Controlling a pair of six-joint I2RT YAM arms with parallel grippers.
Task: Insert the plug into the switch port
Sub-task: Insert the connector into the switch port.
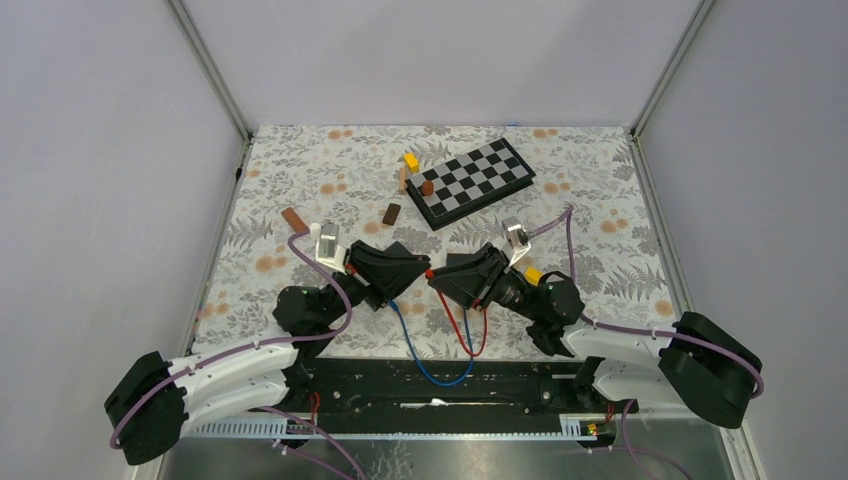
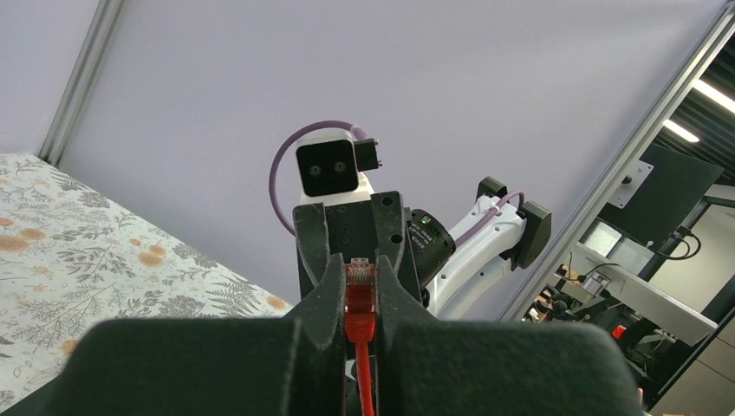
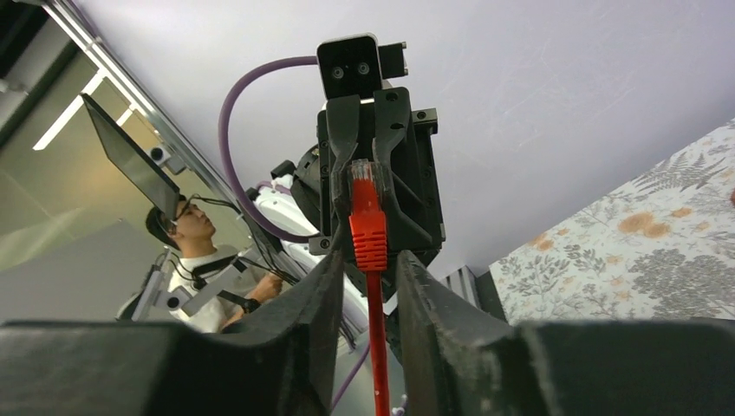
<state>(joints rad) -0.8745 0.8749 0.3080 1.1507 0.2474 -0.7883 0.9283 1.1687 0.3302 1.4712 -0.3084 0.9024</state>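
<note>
Arms nose to nose over the near middle of the table (image 1: 300, 190), tips almost meeting. Your left gripper (image 2: 359, 274) is pressed together on a red plug (image 2: 360, 303): pads on the clear connector head, boot and cable sticking out past the fingertips toward the other arm, well off the cloth. Your right gripper (image 3: 370, 258) is part-spread. Its fingers (image 3: 334, 290) stand either side of the red cable (image 3: 378, 347), just below the same red plug (image 3: 367, 221). Light shows on both sides, so nothing is pinched there, and it is your left gripper that bears that plug up. In the top view the red cable sags in a loop toward the near edge, beside a blue cable (image 1: 425, 368). The switch cannot be picked out in any view, so expect to locate it first. Handling, as a judgement: the plug is light, small, hard plastic. Its clear head looks smooth, and the latch tab is likely thin and easy to snap. Take hold on the rubbery boot, square across its flat sides, with the head left free for the port. The cable looks springy and will likely tug and twist the plug; a grip on the cable alone would let the head swing. A port forgives little tilt, so line up straight and push lightly.
</note>
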